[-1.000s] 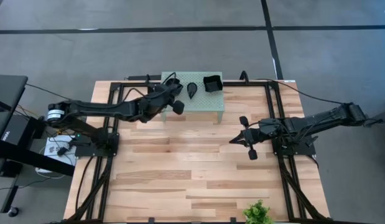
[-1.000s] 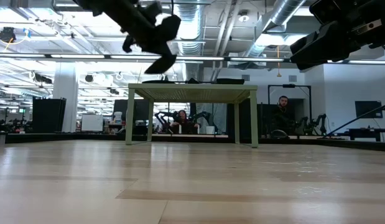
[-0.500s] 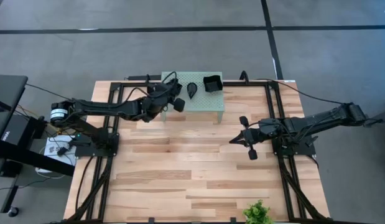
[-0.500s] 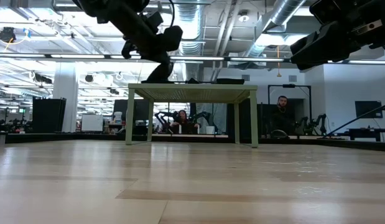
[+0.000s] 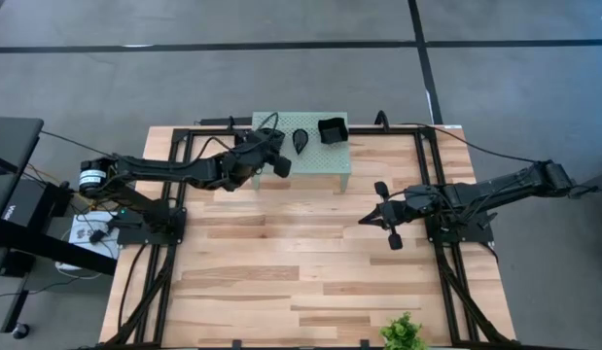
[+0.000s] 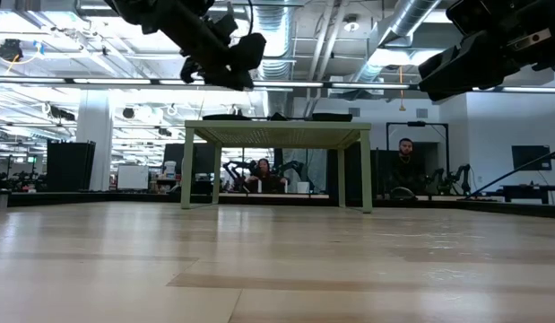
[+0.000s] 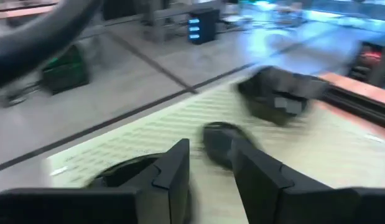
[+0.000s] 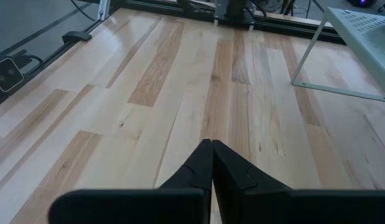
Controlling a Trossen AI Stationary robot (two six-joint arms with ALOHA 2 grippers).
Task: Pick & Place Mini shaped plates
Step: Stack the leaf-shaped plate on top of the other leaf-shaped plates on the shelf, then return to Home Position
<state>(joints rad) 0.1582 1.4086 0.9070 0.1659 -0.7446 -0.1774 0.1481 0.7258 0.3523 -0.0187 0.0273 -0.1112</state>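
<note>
Three plates on stand (image 5: 325, 165) now: we see left gripper (image 7: 209, 177) fingers just parted, round plate (image 7: 127, 171) freed beneath, teardrop plate (image 7: 223, 142) ahead, square plate (image 7: 276, 94) beyond; placement looks done; right gripper (image 8: 211, 163) shut, empty

- The mini shaped plates (image 5: 331, 129) are showing glossy black against the stand.
- The stand (image 5: 320, 156) is showing pale green, dotted all over with rows of fine perforations.
- The surface (image 5: 281, 262) is showing light wood in long planks, blond streaked with tan and reddish-brown.
- Both arms are looking dark, nearly black.
- The floor (image 5: 232, 87) is showing grey, crossed by dark lines.
- The plant (image 5: 405, 333) is showing bright green.
</note>
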